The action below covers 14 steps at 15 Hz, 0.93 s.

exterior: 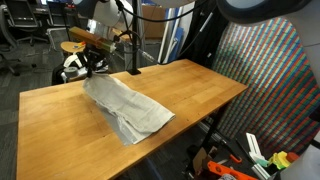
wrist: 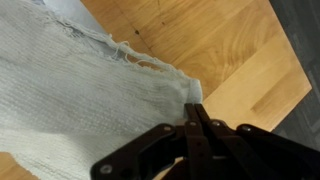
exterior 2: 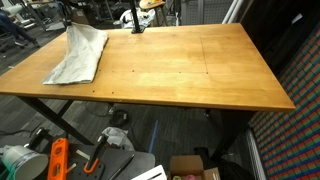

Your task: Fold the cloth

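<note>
The off-white cloth [exterior: 130, 108] lies wrinkled along one end of the wooden table [exterior: 190, 85]. In an exterior view the cloth [exterior 2: 80, 55] has its far corner raised off the tabletop. My gripper [exterior: 96, 68] hangs over that raised corner. In the wrist view the black fingertips [wrist: 193, 108] are pressed together, and the gripper [wrist: 195, 110] is shut on the frayed corner of the cloth [wrist: 70, 90]. The rest of the sheet spreads away to the left, with bare wood [wrist: 220, 45] beyond it.
A black post [exterior 2: 137, 28] stands on the table's far edge near the arm. Beside the table stands a colourful woven panel [exterior: 270, 80]. Orange tools and boxes [exterior 2: 58, 160] clutter the space beside the table. A stool [exterior: 75, 48] sits behind the cloth end.
</note>
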Available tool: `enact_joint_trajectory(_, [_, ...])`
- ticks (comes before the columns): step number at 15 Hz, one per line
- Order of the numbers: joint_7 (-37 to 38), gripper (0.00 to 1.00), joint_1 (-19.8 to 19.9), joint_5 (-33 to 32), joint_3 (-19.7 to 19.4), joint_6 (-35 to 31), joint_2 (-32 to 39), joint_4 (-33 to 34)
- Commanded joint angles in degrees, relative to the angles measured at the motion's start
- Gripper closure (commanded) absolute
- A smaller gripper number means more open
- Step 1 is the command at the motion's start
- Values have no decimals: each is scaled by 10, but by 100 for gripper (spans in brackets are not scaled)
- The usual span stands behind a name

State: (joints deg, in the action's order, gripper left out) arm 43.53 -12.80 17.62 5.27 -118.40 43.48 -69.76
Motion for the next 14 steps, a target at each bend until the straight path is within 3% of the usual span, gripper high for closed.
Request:
enact_joint_trajectory(1, [37,99,2,20,7,7,46,73])
enact_joint_trajectory(14, [95,98,14,9,-6,-36,141,189])
